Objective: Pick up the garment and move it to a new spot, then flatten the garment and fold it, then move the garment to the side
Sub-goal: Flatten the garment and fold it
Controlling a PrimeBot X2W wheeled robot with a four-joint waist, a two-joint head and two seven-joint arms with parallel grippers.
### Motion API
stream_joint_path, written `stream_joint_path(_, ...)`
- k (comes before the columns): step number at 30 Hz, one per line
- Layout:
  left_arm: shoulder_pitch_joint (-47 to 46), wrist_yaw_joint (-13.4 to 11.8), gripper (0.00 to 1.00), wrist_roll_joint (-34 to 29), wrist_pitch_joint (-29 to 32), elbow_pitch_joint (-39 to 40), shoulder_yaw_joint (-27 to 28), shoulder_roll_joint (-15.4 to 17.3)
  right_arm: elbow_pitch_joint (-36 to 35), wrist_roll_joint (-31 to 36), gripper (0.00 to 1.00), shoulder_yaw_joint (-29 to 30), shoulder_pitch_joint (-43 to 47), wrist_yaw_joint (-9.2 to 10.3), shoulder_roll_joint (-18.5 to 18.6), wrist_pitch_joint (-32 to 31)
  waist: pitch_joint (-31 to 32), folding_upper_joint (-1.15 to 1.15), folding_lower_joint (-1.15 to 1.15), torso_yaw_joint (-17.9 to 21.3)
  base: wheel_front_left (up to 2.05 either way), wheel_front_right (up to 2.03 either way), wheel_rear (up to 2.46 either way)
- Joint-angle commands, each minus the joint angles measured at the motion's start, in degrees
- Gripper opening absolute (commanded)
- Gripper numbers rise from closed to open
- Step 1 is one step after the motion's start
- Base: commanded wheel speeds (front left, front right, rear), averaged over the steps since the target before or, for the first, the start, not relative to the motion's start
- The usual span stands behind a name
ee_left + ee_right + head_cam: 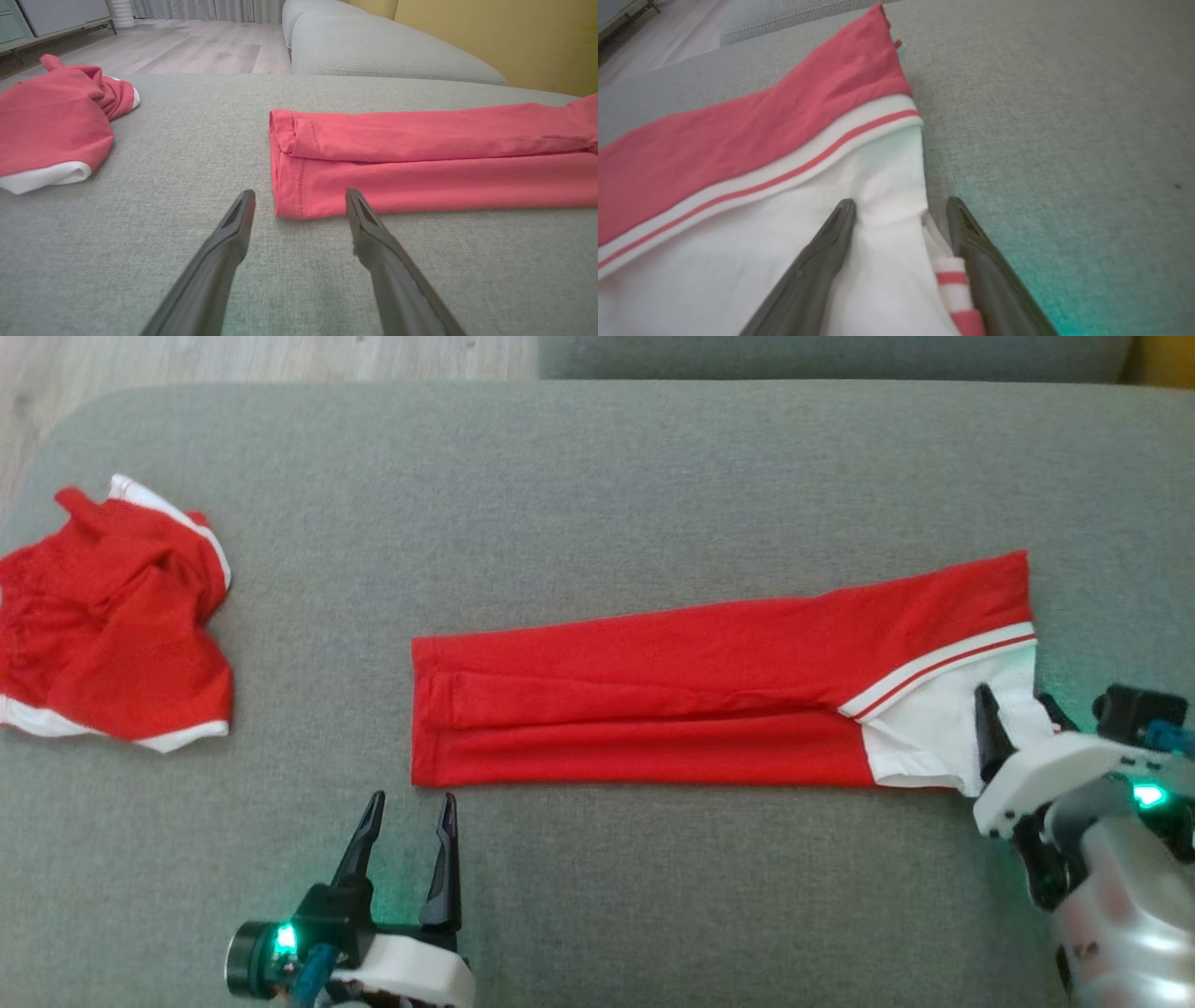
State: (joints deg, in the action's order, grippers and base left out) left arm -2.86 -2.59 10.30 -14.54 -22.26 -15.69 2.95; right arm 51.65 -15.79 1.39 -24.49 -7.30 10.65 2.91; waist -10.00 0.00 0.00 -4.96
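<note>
Head view: garment [672, 700], a long red strip, lies across the sofa [597, 476]; second red item [112, 616] at left, well apart. Left jaws released, just near of the strip's left end; right jaws released at its white right end.

Left wrist view: our spread jaws bracket the near-left corner.

Right wrist view: jaws straddle the white edge.

We judge: pinch all layers low, lift both ends level.

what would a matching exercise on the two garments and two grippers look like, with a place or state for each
1 folded garment
2 crumpled garment
3 left gripper
4 right gripper

a open, astride a white cloth edge
b long red strip, laid flat
c open, just short of a red corner
d heaped at far left

Pairs: 1-b, 2-d, 3-c, 4-a
</note>
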Motion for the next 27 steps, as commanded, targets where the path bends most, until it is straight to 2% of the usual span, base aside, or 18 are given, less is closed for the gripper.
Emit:
stream_joint_path(1,-1.94,-0.44,1.00,0.39,-0.46,1.19,1.26,-0.06,0.31,-1.49,1.00,-2.22,-0.90,-0.19,-0.63,-1.57,-0.59,0.00,0.00,-0.57,0.00,0.00,0.00)
stream_joint_path(2,-2.01,-0.48,1.00,0.44,-0.46,1.17,1.24,-0.06,0.68,-2.40,1.00,-3.35,-0.85,-0.19,-0.77,-2.21,-0.75,0.00,0.00,-0.68,0.00,0.00,0.00)
stream_joint_path(3,-2.05,-0.51,1.00,0.47,-0.46,1.17,1.24,-0.06,0.79,-3.39,0.75,-4.42,-0.70,-0.19,-0.78,-2.49,-0.84,0.00,0.00,-0.71,0.00,0.00,0.00)
stream_joint_path(4,-2.07,-0.55,1.00,0.49,-0.46,1.17,1.25,-0.06,0.82,-4.47,0.00,-5.23,-0.48,-0.19,-0.67,-2.52,-0.93,0.00,0.00,-0.71,0.00,0.00,0.00)
stream_joint_path(7,-1.99,-0.66,1.00,0.46,-0.46,1.01,1.47,-0.07,0.41,-7.86,0.00,-7.29,0.36,-0.19,1.04,-0.78,-0.79,0.00,0.00,-0.14,0.00,0.00,0.00)
stream_joint_path(12,-2.07,-0.48,1.00,0.50,-0.46,0.85,1.03,-0.07,-0.18,-9.29,0.00,-4.55,-0.18,-0.19,5.33,7.52,0.31,0.00,0.00,0.84,0.00,0.00,0.00)
stream_joint_path(15,-1.94,-0.34,1.00,0.58,-0.46,0.74,0.70,-0.07,-3.76,-9.67,0.00,-4.83,-0.45,-0.19,6.47,10.67,1.14,0.00,0.00,1.22,0.00,0.00,0.00)
stream_joint_path(17,-1.70,-0.18,1.00,0.67,-0.46,0.59,0.51,-0.07,-8.23,-10.33,0.00,-6.37,-0.06,-0.19,6.23,11.51,1.63,0.00,0.00,1.38,0.00,0.00,0.00)
stream_joint_path(18,-1.70,-0.18,1.00,0.67,-0.46,0.59,0.51,-0.07,-8.23,-10.33,0.00,-6.37,-0.06,-0.19,6.23,11.51,1.63,0.00,0.00,1.38,0.00,0.00,0.00)
stream_joint_path(21,-1.36,0.07,1.00,0.73,-0.46,0.25,0.05,-0.07,-16.22,-12.43,0.00,-9.94,1.35,-0.19,4.67,11.92,2.46,0.00,0.00,1.34,0.00,0.00,0.00)
stream_joint_path(27,-1.01,0.80,1.00,0.79,-0.46,-0.44,-1.79,-0.07,-27.82,-16.41,0.00,-20.99,5.04,-0.19,1.11,11.24,3.89,0.00,0.00,-1.62,0.00,0.00,0.00)
